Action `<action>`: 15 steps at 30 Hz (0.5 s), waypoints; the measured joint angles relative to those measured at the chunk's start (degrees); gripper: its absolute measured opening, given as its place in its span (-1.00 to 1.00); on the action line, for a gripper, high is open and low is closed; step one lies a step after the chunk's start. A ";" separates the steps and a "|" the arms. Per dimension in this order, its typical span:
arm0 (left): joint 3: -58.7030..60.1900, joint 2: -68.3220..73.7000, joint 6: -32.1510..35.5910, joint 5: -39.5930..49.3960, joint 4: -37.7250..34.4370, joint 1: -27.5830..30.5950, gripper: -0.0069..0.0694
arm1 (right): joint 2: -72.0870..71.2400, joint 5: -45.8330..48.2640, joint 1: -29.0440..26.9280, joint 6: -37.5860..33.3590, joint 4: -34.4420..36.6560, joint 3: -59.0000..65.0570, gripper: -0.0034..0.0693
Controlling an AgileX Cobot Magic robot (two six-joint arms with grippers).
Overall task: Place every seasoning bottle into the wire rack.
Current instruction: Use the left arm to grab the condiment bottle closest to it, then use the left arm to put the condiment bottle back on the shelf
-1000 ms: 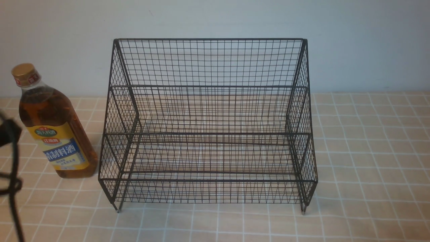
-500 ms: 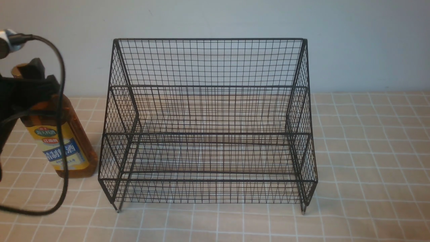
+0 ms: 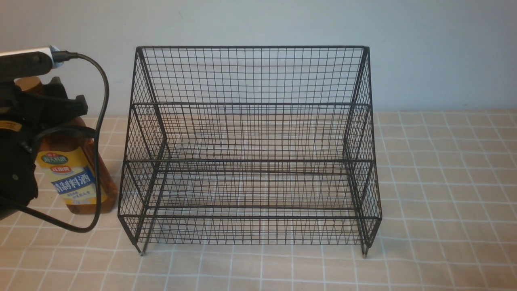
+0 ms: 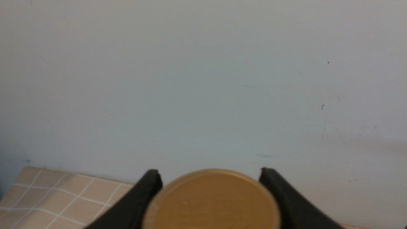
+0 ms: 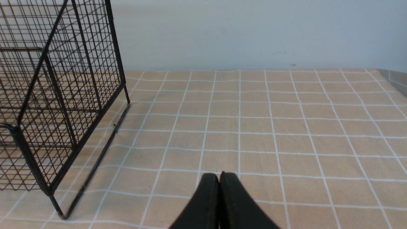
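We see the seasoning bottle (image 3: 76, 182) upright near the tabletop's (image 3: 444, 182) left edge, just beside the wire rack's (image 3: 250, 161) left side. Left gripper (image 4: 208, 173) straddles its top, can't tell if clamped. Right gripper (image 5: 219, 175) is pinched closed.

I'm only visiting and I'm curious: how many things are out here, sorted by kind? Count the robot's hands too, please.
seasoning bottle: 1
wire rack: 1
robot hands: 2, the left hand and the right hand
Total: 4
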 joint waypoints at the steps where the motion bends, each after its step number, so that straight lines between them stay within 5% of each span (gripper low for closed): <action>1: -0.05 0.00 0.00 0.05 0.05 -0.09 0.00 | 0.00 0.00 0.00 0.00 0.00 0.00 -0.95; 7: -0.16 -1.59 0.84 3.10 -0.73 -0.16 -0.03 | 0.00 0.00 0.00 0.00 0.00 0.00 -0.95; 15: -1.02 -13.01 9.52 18.16 -6.93 -0.20 -0.03 | 0.00 0.00 0.00 0.00 0.00 0.00 -0.95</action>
